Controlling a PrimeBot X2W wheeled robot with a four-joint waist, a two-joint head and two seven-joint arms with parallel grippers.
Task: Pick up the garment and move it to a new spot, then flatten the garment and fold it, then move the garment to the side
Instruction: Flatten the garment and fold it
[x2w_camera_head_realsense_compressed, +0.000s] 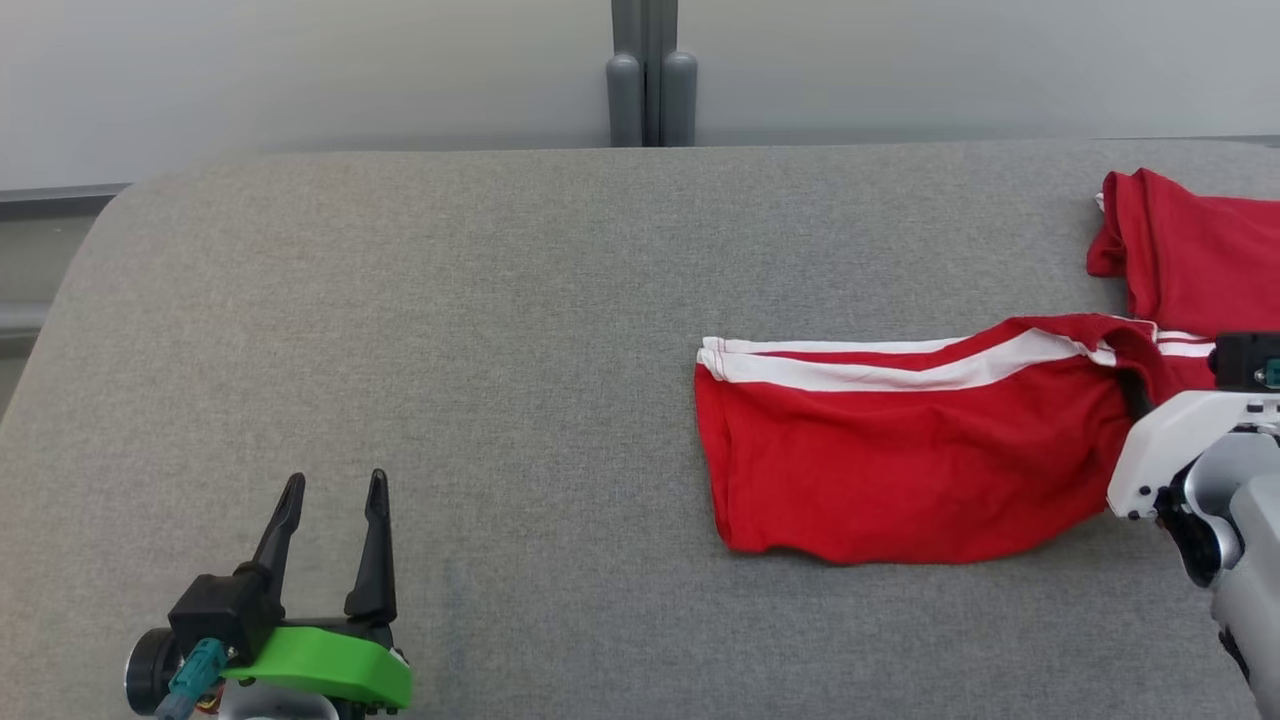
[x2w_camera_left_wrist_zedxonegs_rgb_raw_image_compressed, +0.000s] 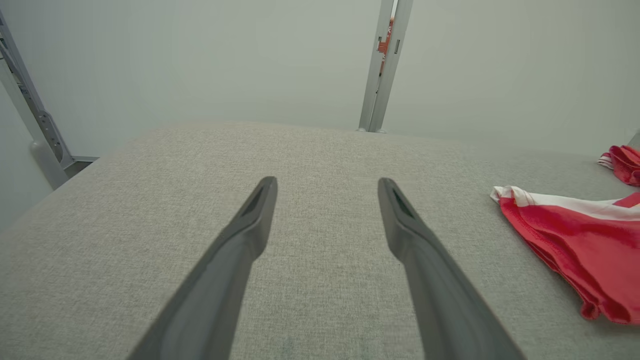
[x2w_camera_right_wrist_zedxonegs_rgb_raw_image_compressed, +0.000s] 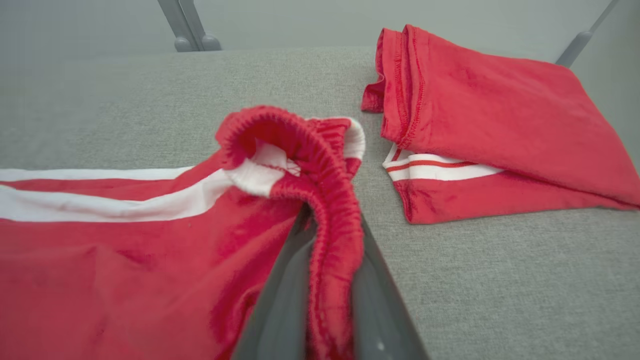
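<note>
1. Head view, lower left: the left gripper (x2w_camera_head_realsense_compressed: 336, 482) rests over the table (x2w_camera_head_realsense_compressed: 500, 300). Its two dark fingers are spread apart with nothing between them, and a green cover (x2w_camera_head_realsense_compressed: 330, 665) shows at its base.
2. In the left wrist view the same gripper's fingers (x2w_camera_left_wrist_zedxonegs_rgb_raw_image_compressed: 250, 225) stand wide above bare grey fabric. They are well apart from the garment (x2w_camera_left_wrist_zedxonegs_rgb_raw_image_compressed: 575, 240), which lies off to that view's right.
3. Near the middle of the head view, a grey post (x2w_camera_head_realsense_compressed: 650, 90) stands behind the table's far edge, against a pale wall (x2w_camera_head_realsense_compressed: 300, 70).
4. Right of centre in the head view, the garment lies on the table. It is red, with white stripes (x2w_camera_head_realsense_compressed: 900, 370) along its far edge. One hemmed end points left and the other runs to the right arm (x2w_camera_head_realsense_compressed: 1160, 450).
5. In the right wrist view the right gripper (x2w_camera_right_wrist_zedxonegs_rgb_raw_image_compressed: 332, 225) is clamped on the garment's elastic waistband (x2w_camera_right_wrist_zedxonegs_rgb_raw_image_compressed: 300, 130). The band is pinched between the two grey fingers (x2w_camera_right_wrist_zedxonegs_rgb_raw_image_compressed: 280, 310) and bunches up in a loop past their tips. The rest of the garment spreads to that view's left.
6. Farthest right, a folded cloth (x2w_camera_head_realsense_compressed: 1190, 250), also red with white stripes, lies flat on the table near the waistband. The right wrist view shows a strip of grey table between the two.
</note>
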